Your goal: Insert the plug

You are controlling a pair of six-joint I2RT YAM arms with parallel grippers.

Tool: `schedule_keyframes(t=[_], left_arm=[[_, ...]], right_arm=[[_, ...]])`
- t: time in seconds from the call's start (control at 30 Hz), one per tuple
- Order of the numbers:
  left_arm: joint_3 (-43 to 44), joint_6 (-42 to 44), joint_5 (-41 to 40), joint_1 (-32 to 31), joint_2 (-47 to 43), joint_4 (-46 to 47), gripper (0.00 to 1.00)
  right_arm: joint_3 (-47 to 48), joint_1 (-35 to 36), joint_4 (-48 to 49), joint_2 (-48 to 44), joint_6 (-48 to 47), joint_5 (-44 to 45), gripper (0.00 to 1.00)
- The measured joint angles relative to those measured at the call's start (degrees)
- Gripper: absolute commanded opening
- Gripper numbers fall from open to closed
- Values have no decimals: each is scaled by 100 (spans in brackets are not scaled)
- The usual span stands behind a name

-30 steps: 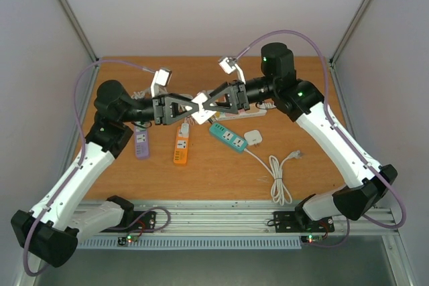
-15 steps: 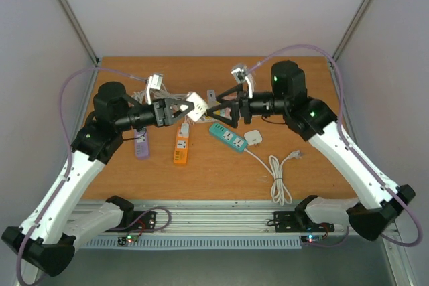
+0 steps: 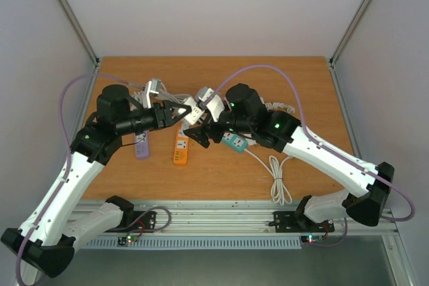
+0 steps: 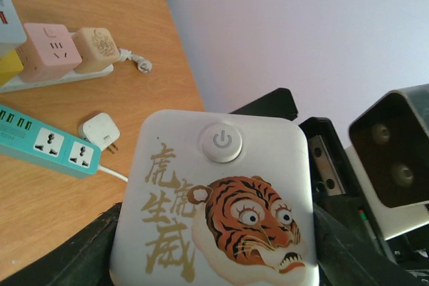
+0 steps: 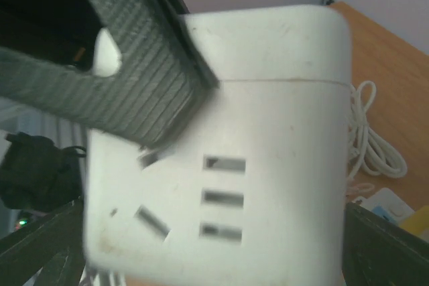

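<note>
A white cube socket [image 3: 193, 107] with a tiger picture [image 4: 221, 199] hangs above the table, my left gripper [image 3: 182, 110] shut on its sides. Its slotted face [image 5: 221, 192] fills the right wrist view, with a left finger [image 5: 127, 51] across the upper corner. My right gripper [image 3: 199, 136] sits just below and in front of the cube, jaws wide open and holding nothing. The white plug [image 4: 98, 130] lies on the table beside a teal power strip [image 4: 47, 145]. Its cord [image 3: 278, 179] coils towards the near edge. In the top view my right arm hides the plug.
An orange strip [image 3: 181, 149] and a purple strip [image 3: 141, 144] lie under the grippers, with the teal strip [image 3: 231, 140] to their right. A white strip carrying pink and tan cube adapters [image 4: 60, 51] lies at the back. White walls enclose the table.
My right gripper let go of the cube, opened wide and swung left and lower, beneath it. My left gripper kept hold of the cube and drew back a little.
</note>
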Motion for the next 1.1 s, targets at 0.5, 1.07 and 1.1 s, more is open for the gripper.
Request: schedule_keyframes(t=[0.5, 1.07, 1.1], left_arm=[[0, -490, -83, 11, 33, -227, 42], [-131, -658, 621, -4, -26, -345, 67], [-153, -693, 710, -4, -11, -345, 64]], right_arm=[[369, 168, -39, 518, -166, 592, 61], [308, 98, -597, 308, -1272, -367, 58], [291, 98, -632, 302, -1344, -452, 59]])
